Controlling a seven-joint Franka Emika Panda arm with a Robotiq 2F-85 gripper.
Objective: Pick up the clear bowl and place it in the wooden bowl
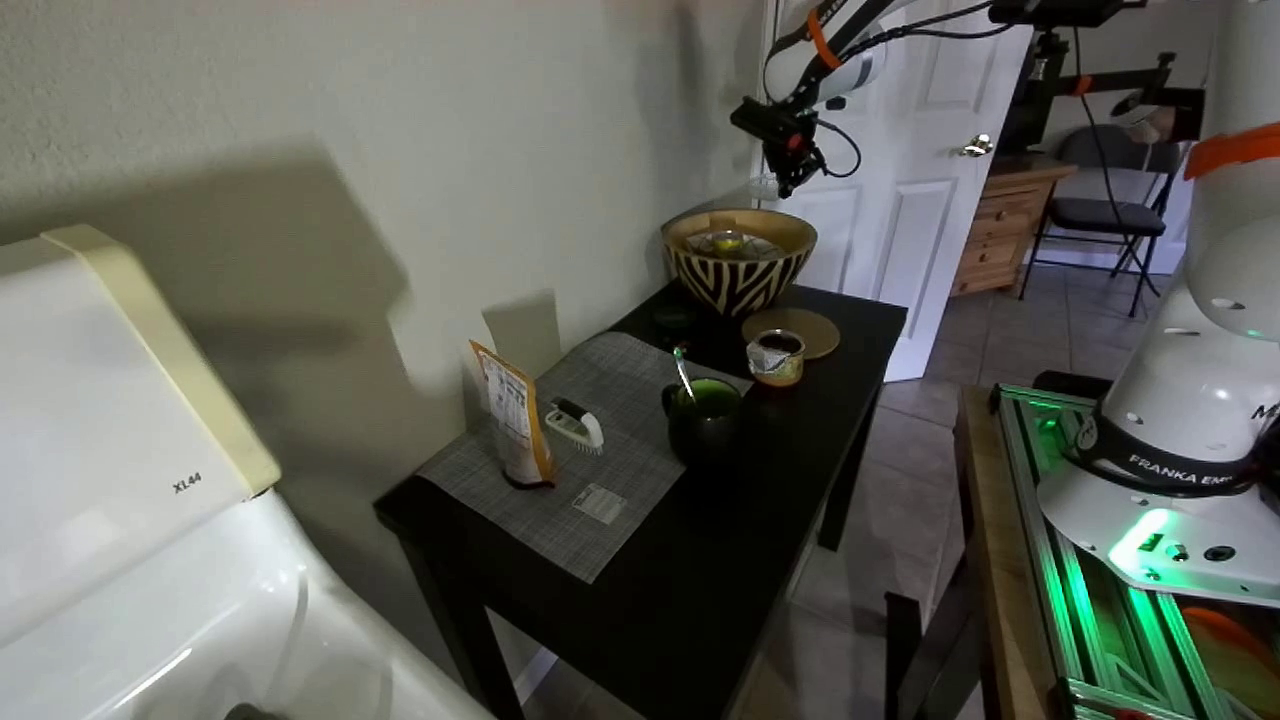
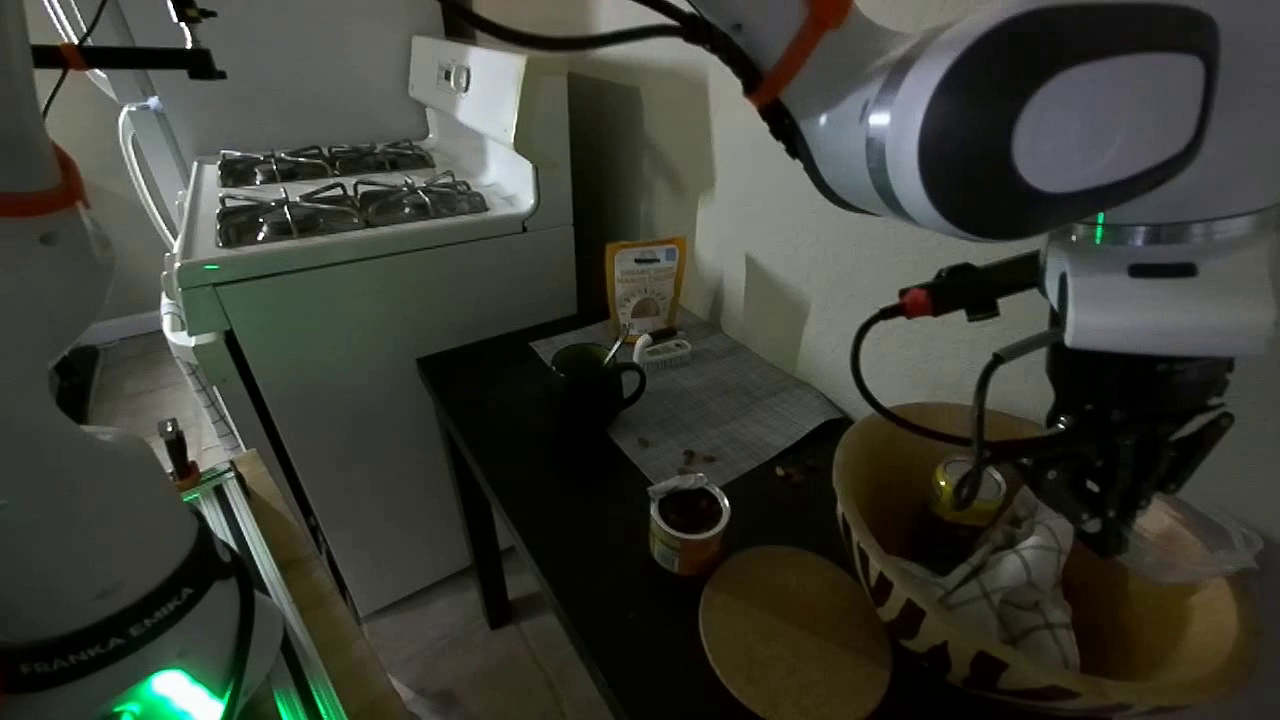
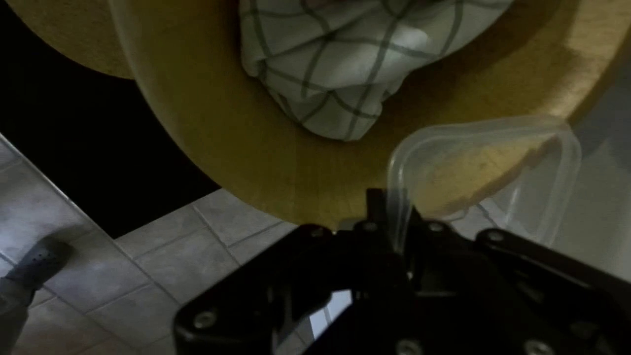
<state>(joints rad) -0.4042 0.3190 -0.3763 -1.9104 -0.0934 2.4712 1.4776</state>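
Clear bowl (image 3: 488, 170) in the air, unplaced, above the wooden bowl (image 3: 207, 108) around its 4-to-5 o'clock rim in the wrist view, partly past the edge. Gripper (image 3: 397, 212) pinching its wall at 8 o'clock. Checked cloth (image 3: 325, 64) 10 o'clock of it, inside the wooden bowl; so is the yellow can (image 2: 944, 497). Pick looks done, carry nearly; robot likely must shift inward, lower, release.

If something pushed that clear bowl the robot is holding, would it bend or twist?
The clear bowl would probably flex a little, since its see-through walls look thin. It's likely light too: the wooden bowl shows through it, with no contents visible. A push might swivel it, because the gripper pinches only one side.
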